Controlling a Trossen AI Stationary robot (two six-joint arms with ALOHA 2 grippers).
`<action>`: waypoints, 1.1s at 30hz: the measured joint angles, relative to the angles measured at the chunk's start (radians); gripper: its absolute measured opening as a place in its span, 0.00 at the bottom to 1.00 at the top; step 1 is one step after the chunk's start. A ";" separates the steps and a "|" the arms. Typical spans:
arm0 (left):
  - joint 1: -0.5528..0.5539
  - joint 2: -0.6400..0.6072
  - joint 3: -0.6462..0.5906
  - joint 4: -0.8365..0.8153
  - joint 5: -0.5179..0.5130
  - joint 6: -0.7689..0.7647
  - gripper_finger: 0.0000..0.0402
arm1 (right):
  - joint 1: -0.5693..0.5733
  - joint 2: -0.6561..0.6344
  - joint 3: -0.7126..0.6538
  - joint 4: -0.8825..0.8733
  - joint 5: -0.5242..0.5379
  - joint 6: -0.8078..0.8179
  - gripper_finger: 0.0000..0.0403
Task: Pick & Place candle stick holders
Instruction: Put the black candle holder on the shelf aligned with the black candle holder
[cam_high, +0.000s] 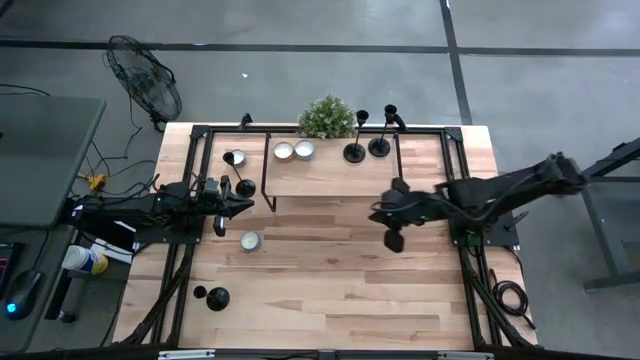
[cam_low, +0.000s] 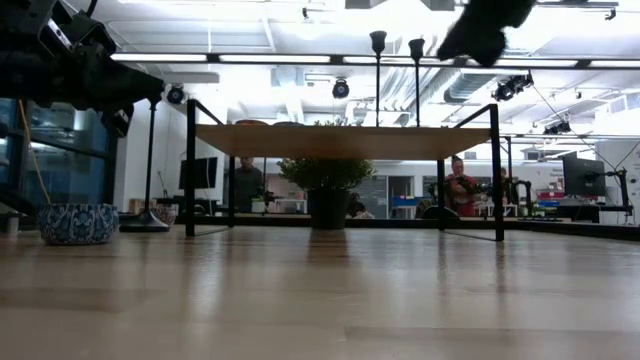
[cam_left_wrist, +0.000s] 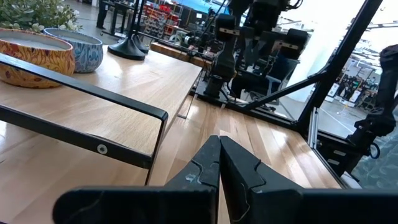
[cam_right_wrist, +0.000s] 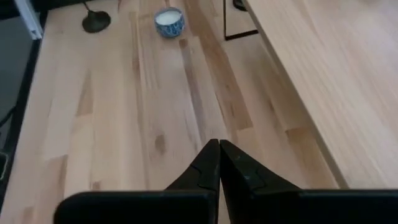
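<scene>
Two candle stick holders (cam_high: 354, 150) stand side by side on the raised wooden shelf (cam_high: 330, 175), just right of the potted plant (cam_high: 326, 117). A third (cam_high: 245, 186) stands just off the shelf's left end, and a fourth (cam_high: 217, 298) sits well in front of the shelf near the table's left front. The left gripper (cam_high: 247, 205), fingers pressed together and holding nothing, hovers beside the shelf's left front corner. The right gripper (cam_high: 378, 211), likewise closed and empty, hangs just in front of the shelf's right end.
</scene>
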 joint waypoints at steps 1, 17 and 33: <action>0.000 0.000 0.000 0.000 0.000 0.000 0.00 | 0.003 -0.033 -0.030 0.008 0.000 0.005 0.02; 0.000 0.000 0.000 0.000 0.000 0.000 0.00 | 0.010 -0.263 -0.263 0.131 -0.009 -0.001 0.30; 0.000 0.000 0.000 0.008 -0.047 -0.007 0.00 | 0.010 -0.263 -0.263 0.253 0.000 0.015 0.31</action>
